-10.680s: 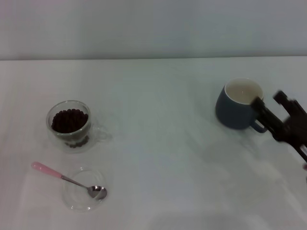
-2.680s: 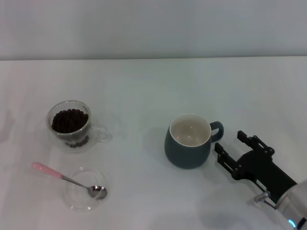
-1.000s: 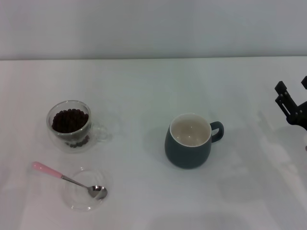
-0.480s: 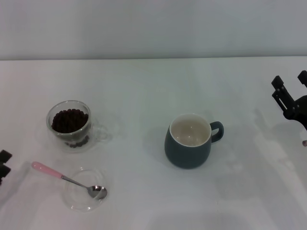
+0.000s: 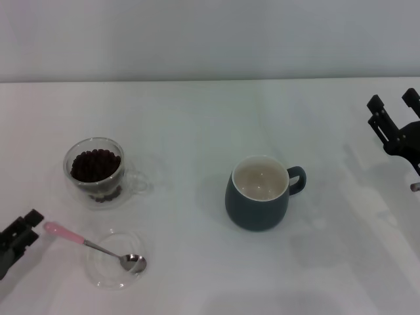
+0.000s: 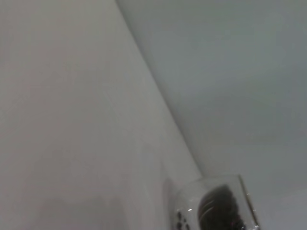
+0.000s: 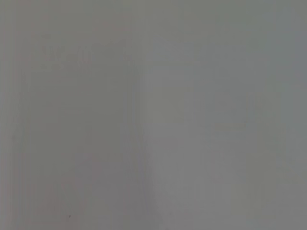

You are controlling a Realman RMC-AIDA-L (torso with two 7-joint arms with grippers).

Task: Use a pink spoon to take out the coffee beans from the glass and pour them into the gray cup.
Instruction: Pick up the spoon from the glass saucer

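The pink spoon (image 5: 63, 231) lies at the front left, its metal bowl resting in a shallow clear dish (image 5: 105, 270). The glass (image 5: 94, 172) stands behind it, filled with coffee beans (image 5: 96, 164); it also shows in the left wrist view (image 6: 218, 206). The gray cup (image 5: 259, 193) stands upright at the middle, empty, its handle to the right. My left gripper (image 5: 29, 226) is open at the front left edge, just left of the spoon's pink handle end and not touching it. My right gripper (image 5: 392, 98) is open and empty at the far right edge, well away from the cup.
The white table (image 5: 197, 118) runs back to a pale wall. The right wrist view shows only a plain grey surface.
My left gripper has come in from the front left edge towards the spoon's handle. My right gripper has drawn a little farther back at the right edge. The cup has moved from the right to the middle; the glass and spoon have not moved.
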